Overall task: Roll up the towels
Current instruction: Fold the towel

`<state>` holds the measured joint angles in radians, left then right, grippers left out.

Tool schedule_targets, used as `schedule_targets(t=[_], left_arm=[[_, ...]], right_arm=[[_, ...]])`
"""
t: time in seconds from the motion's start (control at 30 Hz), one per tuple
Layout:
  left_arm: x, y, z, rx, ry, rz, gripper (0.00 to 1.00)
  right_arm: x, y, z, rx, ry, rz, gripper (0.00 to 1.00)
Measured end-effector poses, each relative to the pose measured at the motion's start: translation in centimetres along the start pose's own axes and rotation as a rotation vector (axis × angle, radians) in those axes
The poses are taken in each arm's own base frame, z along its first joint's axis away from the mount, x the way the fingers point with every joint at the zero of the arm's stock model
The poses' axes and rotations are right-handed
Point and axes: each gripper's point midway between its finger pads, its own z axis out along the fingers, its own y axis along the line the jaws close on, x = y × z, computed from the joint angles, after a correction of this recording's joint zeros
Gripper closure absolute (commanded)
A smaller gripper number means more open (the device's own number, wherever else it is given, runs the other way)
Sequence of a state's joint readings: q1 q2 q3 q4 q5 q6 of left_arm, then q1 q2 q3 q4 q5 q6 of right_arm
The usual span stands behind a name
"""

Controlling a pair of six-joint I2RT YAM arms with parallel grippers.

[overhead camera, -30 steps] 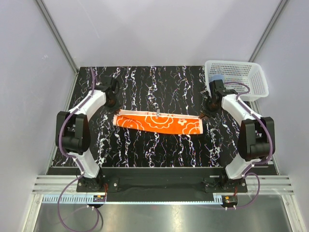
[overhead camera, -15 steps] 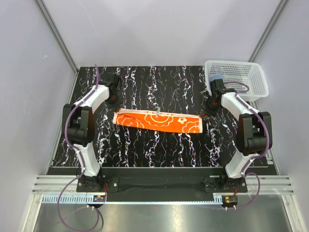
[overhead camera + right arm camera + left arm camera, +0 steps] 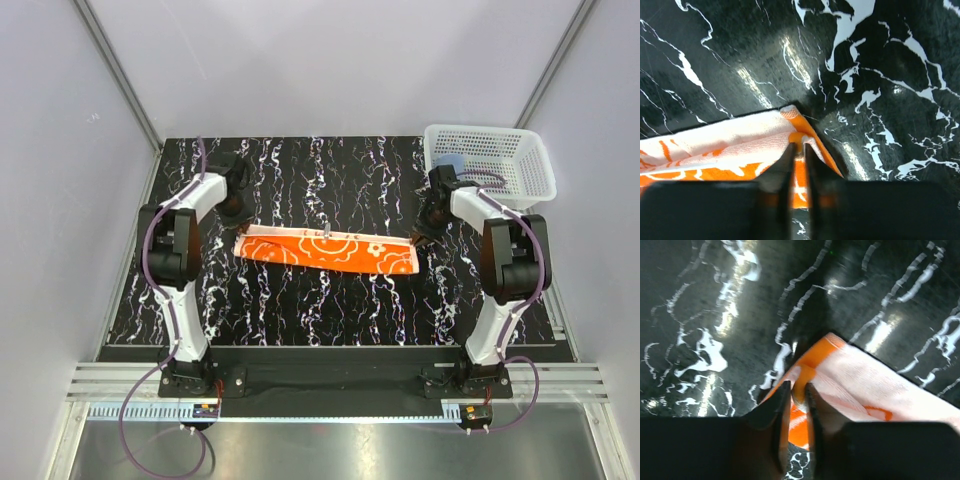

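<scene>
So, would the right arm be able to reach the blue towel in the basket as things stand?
Probably yes, once it lets go: the right gripper pinches the orange towel's right corner. The blue towel lies in the open-topped basket just beyond that arm, with nothing over it.

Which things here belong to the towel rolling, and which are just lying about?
For the job:
- orange towel, a flat strip on the table
- blue towel, in the basket

Lying about:
- basket, at the far right corner
</scene>
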<state>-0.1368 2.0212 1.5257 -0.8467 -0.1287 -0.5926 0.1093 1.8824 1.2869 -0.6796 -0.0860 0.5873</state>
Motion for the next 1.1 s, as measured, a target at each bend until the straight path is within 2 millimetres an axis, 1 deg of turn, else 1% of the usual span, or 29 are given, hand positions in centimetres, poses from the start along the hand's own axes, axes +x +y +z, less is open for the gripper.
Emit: schedule_targets(t=[0.03, 0.07, 0.1, 0.13, 0.17, 0.2, 0.23, 0.27, 0.33, 0.43, 0.5, 0.6, 0.63, 0.67, 0.73, 0.77, 0.83, 0.9, 0.97, 1.03, 1.1], left_arm=[[-0.2, 0.4, 0.1, -0.003, 0.003, -0.007, 0.65], [-0.5, 0.8, 0.2, -0.007, 0.003, -0.020, 0.61], [-0.8, 1.3, 0.2, -0.011, 0.002, -0.033, 0.54], [-1.2, 1.7, 0.2, -0.015, -0.001, -0.040, 0.43], [-1.5, 2.1, 0.1, -0.019, -0.005, -0.043, 0.33], [-1.8, 2.4, 0.0, -0.023, -0.010, -0.050, 0.28], [-2.0, 2.8, 0.0, -0.030, -0.017, -0.058, 0.23], [-2.2, 3.1, -0.3, -0.034, -0.023, -0.062, 0.10], [-2.5, 3.3, -1.1, -0.037, -0.043, -0.060, 0.01], [-3.2, 3.3, -3.1, -0.024, -0.094, -0.061, 0.01], [-3.8, 3.5, -4.8, -0.015, -0.139, -0.065, 0.01], [-3.8, 4.1, -6.9, -0.013, -0.192, -0.070, 0.01], [-3.6, 4.4, -7.5, -0.016, -0.207, -0.071, 0.01], [-3.3, 4.7, -7.9, -0.019, -0.218, -0.070, 0.01], [-2.6, 5.1, -8.6, -0.025, -0.234, -0.063, 0.06], [-2.1, 5.0, -8.7, -0.021, -0.239, -0.055, 0.07], [-1.0, 4.1, -8.7, 0.005, -0.237, -0.019, 0.11], [0.1, 2.5, -8.3, 0.045, -0.223, 0.029, 0.13], [1.1, 0.4, -7.8, 0.097, -0.201, 0.081, 0.13], [2.0, -1.9, -7.0, 0.150, -0.177, 0.126, 0.14], [2.7, -3.2, -5.6, 0.178, -0.142, 0.150, 0.14]], right_arm=[[-0.2, 0.1, 0.1, 0.001, -0.001, -0.002, 0.69], [-0.4, 0.1, 0.0, 0.006, -0.005, -0.006, 0.48], [-0.7, 0.1, 0.0, 0.013, -0.013, -0.008, 0.39], [-1.0, 0.2, -0.1, 0.014, -0.022, -0.011, 0.34], [-1.3, 0.2, -0.4, 0.017, -0.032, -0.018, 0.29], [-1.7, 0.3, -0.6, 0.024, -0.044, -0.022, 0.27], [-2.2, 0.4, -0.9, 0.025, -0.056, -0.024, 0.27], [-2.5, 0.4, -1.1, 0.031, -0.067, -0.027, 0.26], [-3.2, 0.4, -1.5, 0.043, -0.090, -0.030, 0.25], [-3.4, 0.1, -2.4, 0.059, -0.109, -0.030, 0.26], [-3.4, 0.1, -3.4, 0.053, -0.125, -0.030, 0.27], [-3.0, 0.4, -5.9, 0.003, -0.163, -0.033, 0.35], [-2.6, 0.9, -6.7, -0.030, -0.177, -0.040, 0.38], [-2.3, 1.2, -7.4, -0.060, -0.183, -0.046, 0.46], [-1.4, 2.5, -8.9, -0.144, -0.196, -0.076, 0.53], [-0.8, 3.3, -9.4, -0.188, -0.196, -0.095, 0.58], [0.5, 5.4, -10.1, -0.272, -0.178, -0.143, 0.62], [1.6, 7.5, -9.9, -0.346, -0.146, -0.188, 0.65], [2.7, 9.0, -8.9, -0.391, -0.095, -0.216, 0.66], [3.2, 9.4, -7.0, -0.402, -0.042, -0.221, 0.67], [3.7, 9.2, -4.9, -0.383, 0.011, -0.215, 0.68]])
